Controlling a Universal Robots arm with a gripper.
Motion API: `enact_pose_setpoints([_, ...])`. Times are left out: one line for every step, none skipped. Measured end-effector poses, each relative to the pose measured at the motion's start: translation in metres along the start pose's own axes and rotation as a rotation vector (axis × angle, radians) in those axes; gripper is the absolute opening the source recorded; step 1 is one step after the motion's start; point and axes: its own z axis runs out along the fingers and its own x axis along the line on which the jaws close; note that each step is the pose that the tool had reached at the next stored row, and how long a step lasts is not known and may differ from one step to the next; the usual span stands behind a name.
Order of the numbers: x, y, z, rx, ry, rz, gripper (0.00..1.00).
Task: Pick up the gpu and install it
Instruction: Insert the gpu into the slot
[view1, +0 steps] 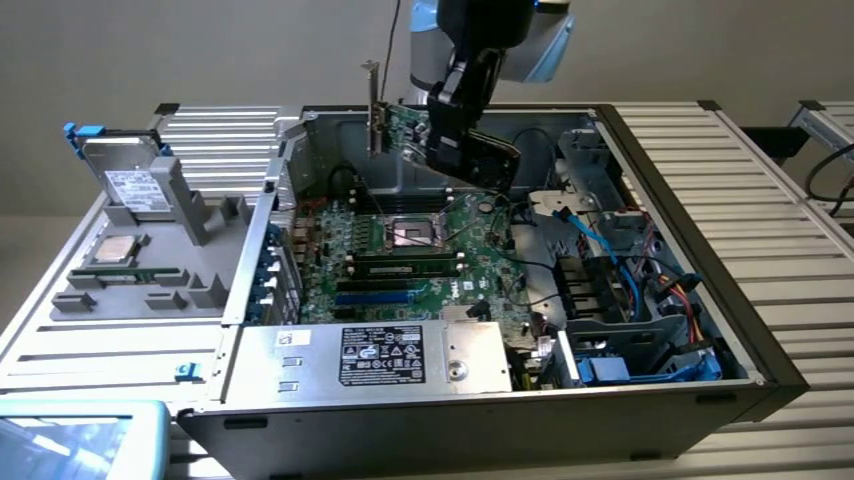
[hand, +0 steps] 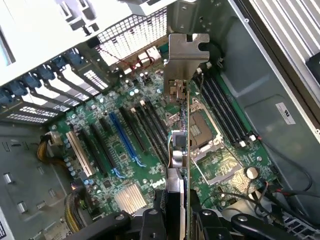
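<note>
My gripper is shut on the gpu and holds it in the air above the open computer case. The card is on edge, its silver bracket pointing up toward the exterior view's left. In the wrist view the gpu is seen edge-on between my fingers, with its bracket at the far end. Below it lies the green motherboard with a blue expansion slot and black slots beside it. The card hangs clear of the board, over the area between the slots and the CPU socket.
Memory sticks sit near the CPU socket. A power supply fills the case's near end, and cables and a drive cage are at the exterior view's right. A grey tray at the left holds a silver drive.
</note>
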Motion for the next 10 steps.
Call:
enact_pose_setpoints([0.0000, 0.0000, 0.0002, 0.0005, 0.0016, -0.018, 0.28])
enact_pose_setpoints([0.0000, 0.0000, 0.0004, 0.0011, 0.0031, -0.036, 0.28])
enact_pose_setpoints([0.0000, -0.0001, 0.0007, 0.0016, 0.0047, -0.054, 0.28])
enact_pose_setpoints([0.0000, -0.0001, 0.0008, 0.0022, 0.0065, -0.072, 0.28])
enact_pose_setpoints([0.0000, -0.0001, 0.0010, 0.0027, 0.0081, -0.090, 0.28])
enact_pose_setpoints([0.0000, -0.0001, 0.0013, 0.0032, 0.0096, -0.108, 0.28])
enact_pose_setpoints([0.0000, -0.0001, 0.0014, 0.0038, 0.0113, -0.126, 0.28])
enact_pose_setpoints([0.0000, -0.0002, 0.0016, 0.0044, 0.0130, -0.145, 0.28])
enact_pose_setpoints([0.0000, -0.0002, 0.0018, 0.0051, 0.0145, -0.163, 0.28])
enact_pose_setpoints([0.0000, -0.0002, 0.0019, 0.0060, 0.0159, -0.181, 0.28])
